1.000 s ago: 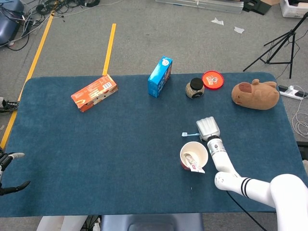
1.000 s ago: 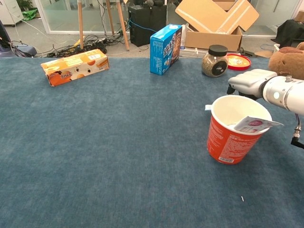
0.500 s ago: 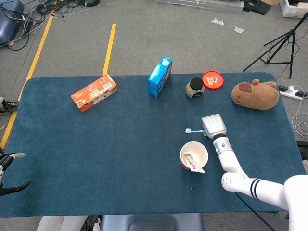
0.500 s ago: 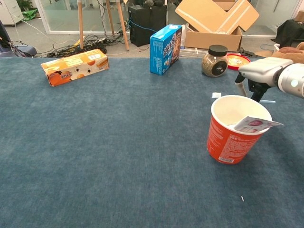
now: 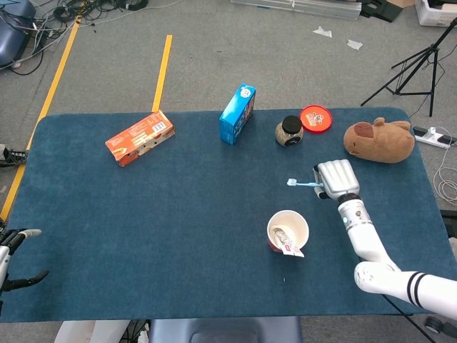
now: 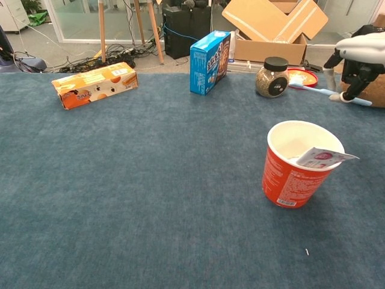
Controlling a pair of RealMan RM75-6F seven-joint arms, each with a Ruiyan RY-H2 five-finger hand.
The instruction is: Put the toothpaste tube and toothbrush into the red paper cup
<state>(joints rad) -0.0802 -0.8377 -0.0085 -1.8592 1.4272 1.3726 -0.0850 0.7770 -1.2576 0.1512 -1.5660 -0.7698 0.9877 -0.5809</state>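
Now the toothbrush (image 5: pixel 305 184) is pinched in the right robot hand (image 5: pixel 337 180) and has been lifted off the counter (image 5: pixel 143 214), up and beyond the red paper cup (image 5: pixel 288 230). The toothpaste tube (image 5: pixel 287 239) already rests inside the cup, so only the toothbrush is left.

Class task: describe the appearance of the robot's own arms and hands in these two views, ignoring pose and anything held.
The right robot hand is light grey with segmented fingers, on a white tubular forearm ringed by black bands near the elbow. Part of a silver-white body and dark fingers, the upper one with a pale tip, show of the left robot hand at the frame edge.
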